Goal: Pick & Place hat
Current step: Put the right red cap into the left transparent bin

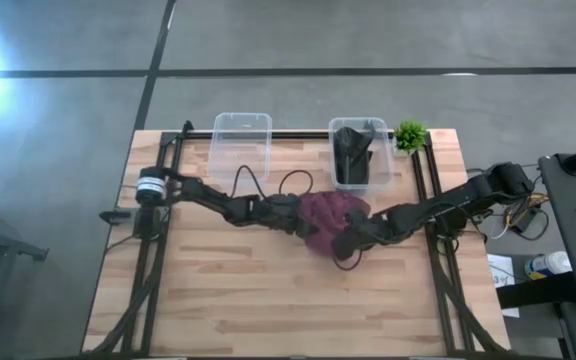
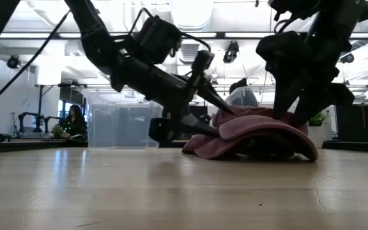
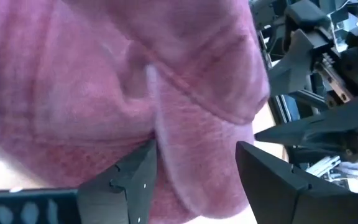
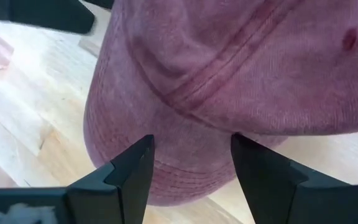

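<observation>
Near the middle of the bench point(image 1: 218, 300), seen from above, the hat point(image 1: 330, 214) lies between the left gripper point(image 1: 295, 218) and the right gripper point(image 1: 348, 243), short of two bins point(image 1: 241, 140) at the far edge. Low view: both claws press at the hat point(image 2: 254, 131). Left wrist: open fingers point(image 3: 129, 180) straddle a fold. Right wrist: open fingers point(image 4: 126, 171) straddle the brim. Grasping seems in hand; next, a claw must close and lift. No writing is readable.
</observation>
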